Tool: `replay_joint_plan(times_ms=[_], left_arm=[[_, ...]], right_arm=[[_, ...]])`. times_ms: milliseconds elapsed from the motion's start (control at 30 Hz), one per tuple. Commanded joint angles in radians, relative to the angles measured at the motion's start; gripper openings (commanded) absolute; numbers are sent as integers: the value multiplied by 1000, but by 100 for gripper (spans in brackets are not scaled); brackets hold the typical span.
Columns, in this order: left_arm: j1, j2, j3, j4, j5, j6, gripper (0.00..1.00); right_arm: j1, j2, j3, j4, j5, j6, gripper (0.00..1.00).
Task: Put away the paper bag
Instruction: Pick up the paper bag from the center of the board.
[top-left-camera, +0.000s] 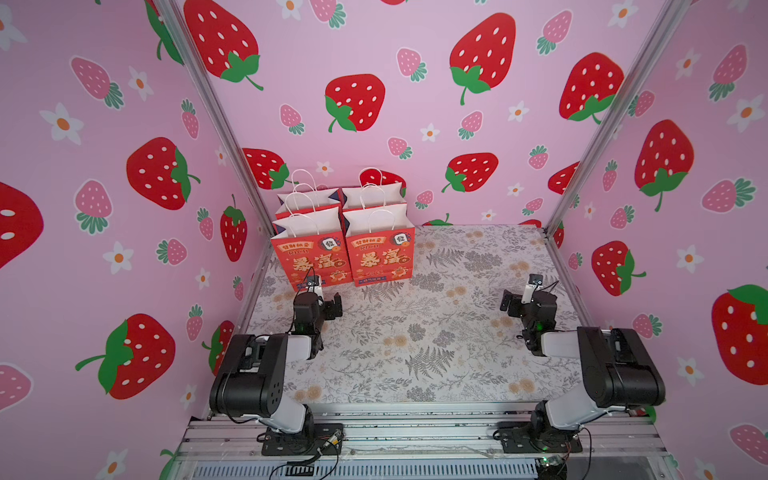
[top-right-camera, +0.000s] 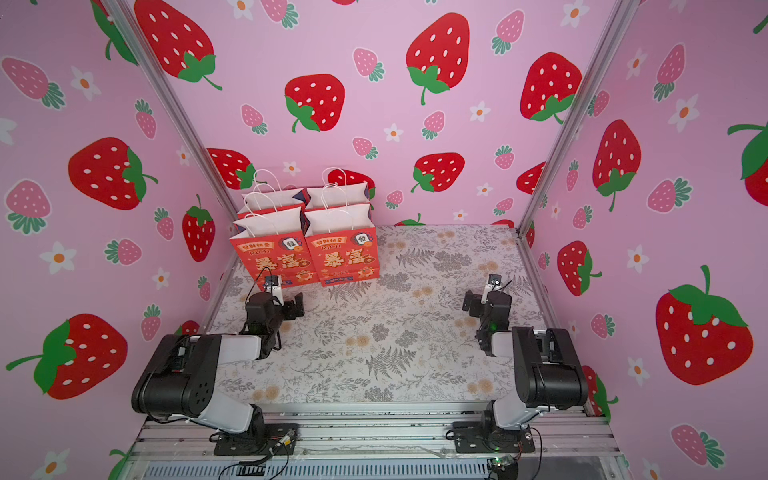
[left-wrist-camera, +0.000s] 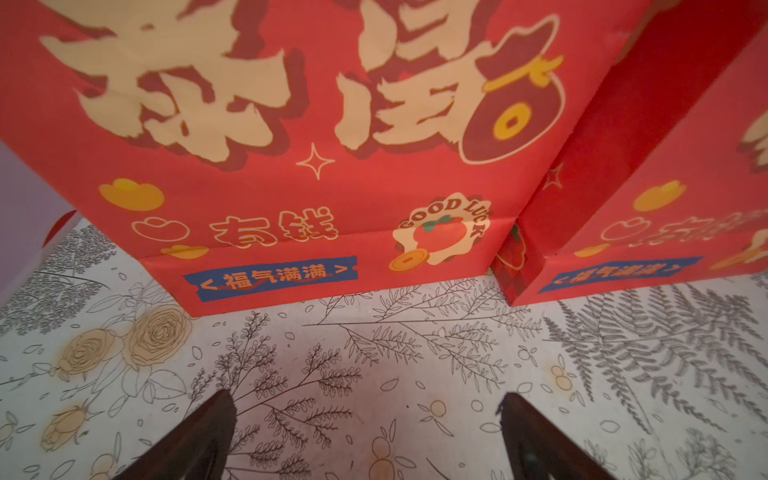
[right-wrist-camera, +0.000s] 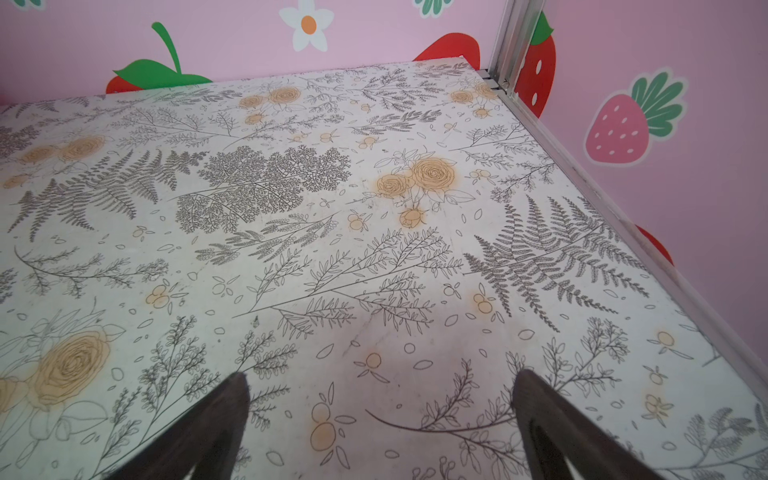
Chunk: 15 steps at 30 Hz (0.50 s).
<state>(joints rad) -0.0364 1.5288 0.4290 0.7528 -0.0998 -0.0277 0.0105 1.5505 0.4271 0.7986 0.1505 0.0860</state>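
Nearest us, the left gripper stands spread wide and empty, its fingers over the bare floral tabletop. The right gripper is just as wide and also empty. It faces only open table toward the far right corner.

Straight ahead of the left gripper, near but not touching, stands the front-left paper bag. It is upright, long axis vertical, broad printed face turned to the arms. Just beside it is the front-right paper bag, with no gap showing at their bases. Behind them two rear paper bags stand against the strawberry back wall in the far left corner, white rope handles up.

We judge the left arm far nearer to the bags; the right is well apart. Any grasp wants the handles, high above the gripper, not the face in front of it
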Motion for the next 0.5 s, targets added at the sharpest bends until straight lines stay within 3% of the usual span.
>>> replay_joint_plan(times_ms=[0, 100, 167, 233, 333, 467], left_arm=[[-28, -112, 14, -70, -171, -21, 99], [-29, -305, 115, -431, -294, -184, 99], [-21, -401, 220, -676, -262, -268, 99], [-19, -456, 279, -811, -215, -364, 99], [-17, -501, 272, -849, -127, -461, 99], [-16, -572, 287, -876, 20, -426, 99]], right_arm=[[20, -127, 41, -157, 72, 28, 99], [20, -245, 209, -604, 115, 195, 99], [19, -277, 314, -816, 91, 245, 99], [17, -312, 395, -990, 23, 288, 99], [18, -416, 373, -1005, -167, 305, 99], [18, -568, 294, -896, -378, 344, 100]])
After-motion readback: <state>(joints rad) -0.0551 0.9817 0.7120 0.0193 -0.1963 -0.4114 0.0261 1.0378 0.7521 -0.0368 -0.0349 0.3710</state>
